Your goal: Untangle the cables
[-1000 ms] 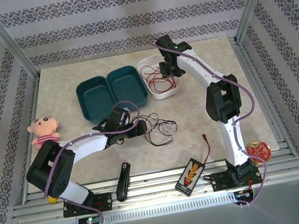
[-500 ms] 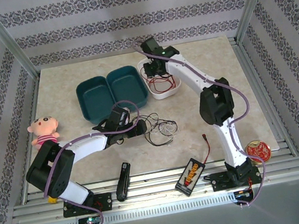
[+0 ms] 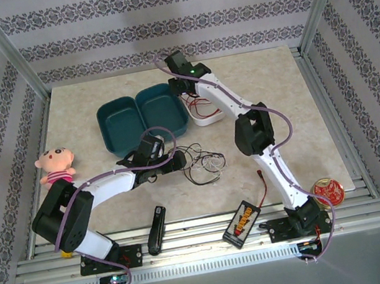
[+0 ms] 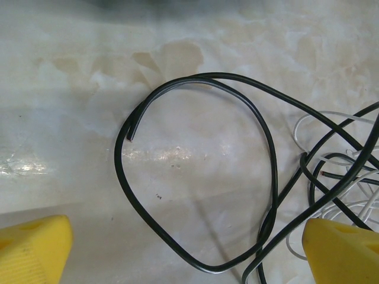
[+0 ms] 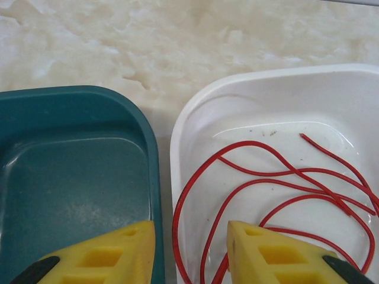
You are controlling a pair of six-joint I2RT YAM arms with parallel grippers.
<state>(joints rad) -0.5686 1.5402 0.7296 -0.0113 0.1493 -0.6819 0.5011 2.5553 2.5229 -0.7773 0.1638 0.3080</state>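
The black cable [image 4: 273, 154] lies in loose loops on the table, tangled with the white cable [image 3: 212, 158] just right of my left gripper [image 3: 180, 160]. In the left wrist view the left gripper [image 4: 186, 254] is open, and a black loop lies on the table between its yellow fingertips [image 4: 29, 248]. The red cable [image 5: 266, 195] lies coiled inside the white tray [image 5: 195, 112]. My right gripper [image 5: 189, 254] hovers open above the tray's left wall and the teal container's right wall, holding nothing. In the top view the right gripper [image 3: 183, 93] is at the back of the table.
A teal two-part container [image 3: 138, 118] sits left of the white tray [image 3: 209, 117]. A doll [image 3: 55, 164] lies at the left edge. Near the front are a black bar-shaped object [image 3: 157, 228], a black-and-yellow box [image 3: 241, 221] with a short red lead, and a red round object [image 3: 327, 190].
The right arm has swung left, from over the white tray's right side to its left rim beside the teal container. The left arm and the black and white cables have not moved.
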